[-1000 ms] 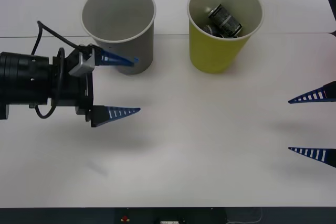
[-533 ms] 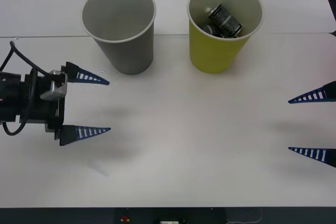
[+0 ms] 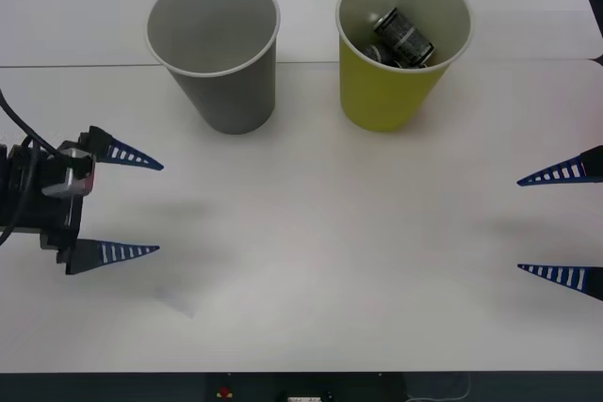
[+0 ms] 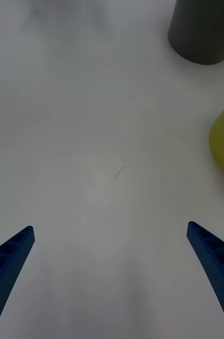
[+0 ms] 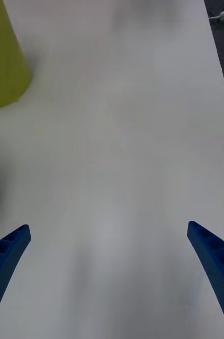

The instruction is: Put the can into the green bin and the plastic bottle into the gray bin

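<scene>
Can (image 3: pixel 403 35) sits in the green bin (image 3: pixel 391 91) (1 o'clock); left gripper (image 3: pixel 158 208) at 9 and right gripper (image 3: pixel 518 223) at 3, both spread apart, holding nothing.

Table (image 3: pixel 311 261) top: smooth white, matt with a faint sheen. Gray bin (image 3: pixel 215 49) and green bin (image 3: pixel 400 44): matt paper-looking walls, pale rolled rims. Can (image 3: pixel 403 35) in the green bin is glossy dark metal with a silver top; gripper fingers (image 3: pixel 118 251) are ribbed blue plastic.
</scene>
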You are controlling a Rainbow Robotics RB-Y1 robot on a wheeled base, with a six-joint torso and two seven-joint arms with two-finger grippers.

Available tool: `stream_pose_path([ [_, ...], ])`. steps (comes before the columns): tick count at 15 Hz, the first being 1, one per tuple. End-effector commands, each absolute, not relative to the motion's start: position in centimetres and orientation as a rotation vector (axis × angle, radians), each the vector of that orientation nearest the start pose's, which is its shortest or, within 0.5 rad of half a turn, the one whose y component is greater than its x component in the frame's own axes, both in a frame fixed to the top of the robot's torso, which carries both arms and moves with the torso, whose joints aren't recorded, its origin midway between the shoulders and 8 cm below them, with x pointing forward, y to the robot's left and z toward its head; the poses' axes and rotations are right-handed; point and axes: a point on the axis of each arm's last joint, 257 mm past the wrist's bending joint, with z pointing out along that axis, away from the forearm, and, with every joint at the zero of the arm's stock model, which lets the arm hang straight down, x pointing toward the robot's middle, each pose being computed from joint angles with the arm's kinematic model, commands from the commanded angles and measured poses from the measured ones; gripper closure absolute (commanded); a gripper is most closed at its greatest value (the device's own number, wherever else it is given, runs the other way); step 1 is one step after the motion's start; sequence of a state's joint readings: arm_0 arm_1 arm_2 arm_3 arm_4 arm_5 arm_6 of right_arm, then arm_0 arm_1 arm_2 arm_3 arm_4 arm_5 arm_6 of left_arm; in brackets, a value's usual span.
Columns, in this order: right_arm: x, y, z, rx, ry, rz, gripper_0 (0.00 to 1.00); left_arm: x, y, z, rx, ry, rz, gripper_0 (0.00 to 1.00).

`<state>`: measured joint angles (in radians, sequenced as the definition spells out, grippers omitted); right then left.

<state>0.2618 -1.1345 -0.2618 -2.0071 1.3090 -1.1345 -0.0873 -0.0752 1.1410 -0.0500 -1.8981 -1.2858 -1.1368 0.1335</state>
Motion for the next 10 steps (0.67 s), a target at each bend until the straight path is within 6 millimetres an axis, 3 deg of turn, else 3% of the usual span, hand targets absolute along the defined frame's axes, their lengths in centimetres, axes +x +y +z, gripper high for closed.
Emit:
stream_pose_path([
  [1,34.13,-28.58,-16.66,-1.634,1.596,0.209,0.0,37.31,23.24,-17.27,1.702,1.532,-0.349,0.0],
  [10,34.13,-28.58,-16.66,-1.634,1.596,0.209,0.0,37.4,23.99,-17.88,1.693,1.561,-0.341,0.0],
])
